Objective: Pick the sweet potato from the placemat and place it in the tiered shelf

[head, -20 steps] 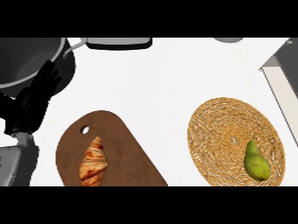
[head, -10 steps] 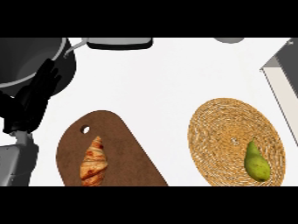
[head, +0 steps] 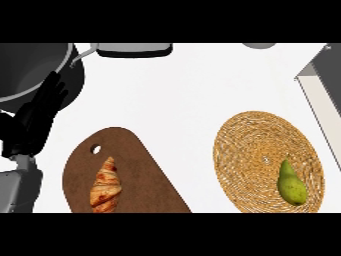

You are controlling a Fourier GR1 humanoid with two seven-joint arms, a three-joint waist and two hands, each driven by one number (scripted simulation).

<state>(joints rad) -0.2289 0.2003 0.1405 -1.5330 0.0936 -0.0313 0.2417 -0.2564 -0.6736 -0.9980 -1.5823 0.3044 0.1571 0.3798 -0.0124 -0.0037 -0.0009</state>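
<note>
Resting with fingers (head: 51, 95) straight and holding nothing, your left hand (head: 27, 131) sits far left. Green pear (head: 291, 182) lies well apart to its right, on the placemat (head: 261, 135), long axis near-far, narrow end away, near the shelf (head: 335, 95). Right hand unseen; likely the nearer one.

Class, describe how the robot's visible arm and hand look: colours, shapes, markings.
Only the left forearm shows: a light grey, boxy casing with small dark markings, narrowing to a grey wrist. The left hand is black, with long slim fingers. No cables show.
</note>
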